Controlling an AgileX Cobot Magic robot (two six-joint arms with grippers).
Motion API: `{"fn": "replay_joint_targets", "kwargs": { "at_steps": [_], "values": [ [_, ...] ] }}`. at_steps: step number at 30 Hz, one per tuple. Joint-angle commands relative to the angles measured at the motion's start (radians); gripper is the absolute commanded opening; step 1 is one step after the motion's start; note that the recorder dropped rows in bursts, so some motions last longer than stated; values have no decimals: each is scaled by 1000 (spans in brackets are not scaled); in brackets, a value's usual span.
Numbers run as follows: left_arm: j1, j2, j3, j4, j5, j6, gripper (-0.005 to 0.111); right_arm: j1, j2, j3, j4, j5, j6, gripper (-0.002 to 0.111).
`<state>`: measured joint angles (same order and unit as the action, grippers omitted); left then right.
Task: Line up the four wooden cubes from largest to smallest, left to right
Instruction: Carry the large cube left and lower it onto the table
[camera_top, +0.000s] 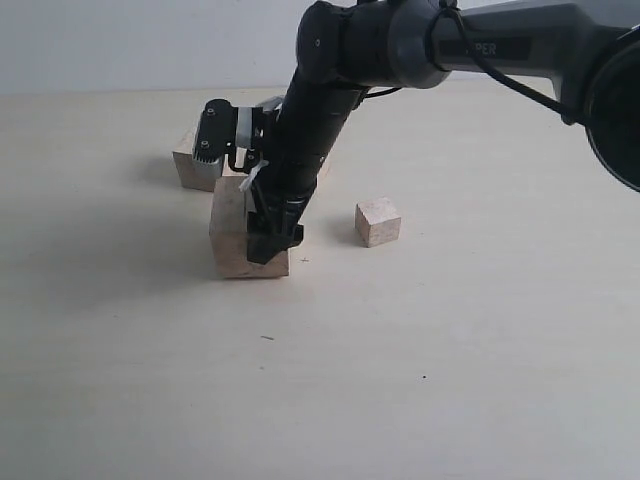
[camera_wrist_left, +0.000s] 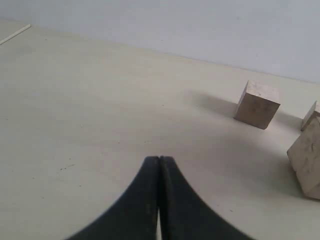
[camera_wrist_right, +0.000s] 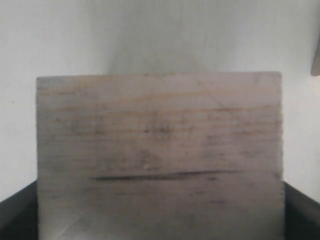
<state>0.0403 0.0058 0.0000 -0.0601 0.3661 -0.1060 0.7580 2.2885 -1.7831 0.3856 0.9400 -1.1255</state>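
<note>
The largest wooden cube (camera_top: 230, 243) rests on the table, with a dark crack across its top (camera_wrist_right: 160, 176). My right gripper (camera_top: 258, 236) reaches across from the right and is shut on it, with black fingers (camera_wrist_right: 17, 215) pressed to both sides. A mid-sized cube (camera_top: 188, 165) stands behind to the left, partly hidden by the wrist. A small cube (camera_top: 378, 221) sits apart on the right. The edge of another cube (camera_wrist_left: 311, 116) shows beyond the mid-sized cube (camera_wrist_left: 257, 104). My left gripper (camera_wrist_left: 159, 162) is shut and empty, raised over bare table, well away from the cubes.
The pale tabletop (camera_top: 400, 380) spreads wide in front of the cubes. My right arm (camera_top: 330, 90) slants down from the upper right over the back of the table and hides what lies behind it. A plain wall (camera_top: 120, 40) closes the far side.
</note>
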Motion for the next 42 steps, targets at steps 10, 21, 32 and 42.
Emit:
{"fn": "replay_joint_targets", "kwargs": {
  "at_steps": [10, 21, 32, 42],
  "values": [
    [-5, -6, 0, -3, -9, -2, 0, -2, -6, -15, 25, -49, 9, 81],
    [-5, -6, 0, -3, -9, -2, 0, -2, -6, -15, 21, -49, 11, 97],
    [-5, -6, 0, -3, -9, -2, 0, -2, -35, -15, -35, -49, 9, 100],
    [-5, -6, 0, -3, -9, -2, 0, -2, -35, -15, -43, -46, 11, 100]
  ]
}}
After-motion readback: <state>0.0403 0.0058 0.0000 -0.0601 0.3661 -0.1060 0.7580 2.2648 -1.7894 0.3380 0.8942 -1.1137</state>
